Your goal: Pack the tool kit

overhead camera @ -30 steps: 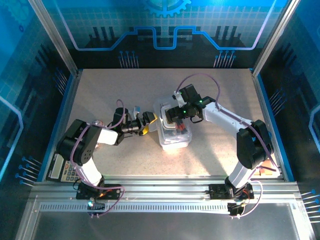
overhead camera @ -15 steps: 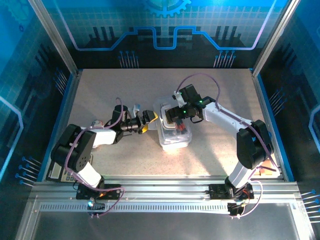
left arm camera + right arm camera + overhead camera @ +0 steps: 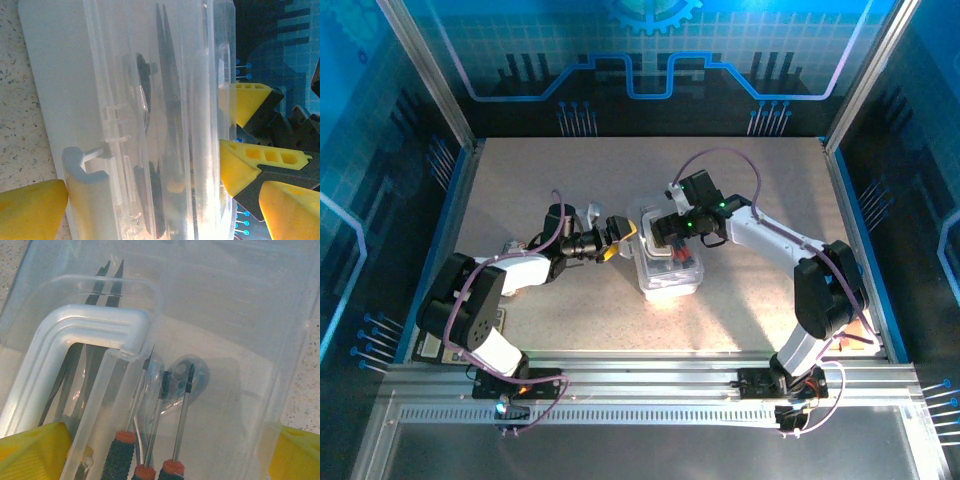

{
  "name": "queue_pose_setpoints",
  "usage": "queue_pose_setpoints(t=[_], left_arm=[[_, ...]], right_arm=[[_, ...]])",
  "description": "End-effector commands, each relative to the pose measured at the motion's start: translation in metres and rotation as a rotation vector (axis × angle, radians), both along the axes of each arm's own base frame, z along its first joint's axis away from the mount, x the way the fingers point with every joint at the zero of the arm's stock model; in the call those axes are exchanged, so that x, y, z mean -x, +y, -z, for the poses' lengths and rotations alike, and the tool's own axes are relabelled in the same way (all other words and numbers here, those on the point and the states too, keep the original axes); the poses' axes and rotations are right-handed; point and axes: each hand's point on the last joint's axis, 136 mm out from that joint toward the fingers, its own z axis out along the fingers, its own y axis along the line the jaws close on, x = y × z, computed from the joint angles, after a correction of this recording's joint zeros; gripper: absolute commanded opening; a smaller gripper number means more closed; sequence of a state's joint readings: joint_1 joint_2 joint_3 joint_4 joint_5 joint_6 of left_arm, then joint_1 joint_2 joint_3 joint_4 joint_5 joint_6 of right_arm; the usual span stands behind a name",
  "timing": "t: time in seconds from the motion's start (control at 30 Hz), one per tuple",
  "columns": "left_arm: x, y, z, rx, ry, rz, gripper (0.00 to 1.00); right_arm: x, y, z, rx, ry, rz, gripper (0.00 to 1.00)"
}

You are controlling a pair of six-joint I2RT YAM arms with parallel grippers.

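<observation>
The clear rectangular plastic case [image 3: 670,272] lies near the middle of the speckled table [image 3: 520,190], with red-and-black-handled screwdrivers [image 3: 119,455] inside it. The left gripper [image 3: 620,238] stands just at its left side and the right gripper [image 3: 663,233] hangs over its far part, both spread wide and holding nothing. If either pushes off-centre, the light case may slide or tip, or a tool lying high could stop it from closing.

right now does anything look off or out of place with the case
Nothing spilled: the screwdrivers and a dark pointed tool lie inside the clear case. Only its grey latch seems to stick out from the side, perhaps not snapped shut.
</observation>
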State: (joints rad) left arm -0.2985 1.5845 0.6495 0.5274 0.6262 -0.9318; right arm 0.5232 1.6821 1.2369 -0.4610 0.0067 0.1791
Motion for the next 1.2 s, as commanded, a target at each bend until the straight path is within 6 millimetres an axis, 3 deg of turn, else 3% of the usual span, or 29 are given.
queue_pose_setpoints(t=[0.0, 0.17, 0.3, 0.5, 0.77, 1.17], left_arm=[[0.002, -0.0057, -0.0137, 0.003, -0.049, 0.035, 0.99], [0.0025, -0.0059, -0.0168, 0.003, -0.051, 0.038, 0.98], [0.0041, -0.0048, -0.0157, -0.009, -0.046, 0.038, 0.89], [0.0053, -0.0042, -0.0112, -0.018, -0.033, 0.04, 0.88], [0.0053, -0.0041, -0.0089, -0.021, -0.025, 0.041, 0.71], [0.0053, -0.0039, -0.0073, -0.02, -0.017, 0.042, 0.57]], right_arm=[[0.066, -0.0272, 0.0625, 0.174, 0.28, -0.072, 0.97], [0.0663, -0.0266, 0.0631, 0.174, 0.282, -0.072, 0.97], [0.0669, -0.0261, 0.064, 0.174, 0.284, -0.074, 0.97], [0.0672, -0.0259, 0.0654, 0.173, 0.288, -0.075, 0.97], [0.068, -0.0238, 0.0675, 0.171, 0.297, -0.079, 0.97], [0.0686, -0.0177, 0.071, 0.171, 0.307, -0.094, 0.98]])
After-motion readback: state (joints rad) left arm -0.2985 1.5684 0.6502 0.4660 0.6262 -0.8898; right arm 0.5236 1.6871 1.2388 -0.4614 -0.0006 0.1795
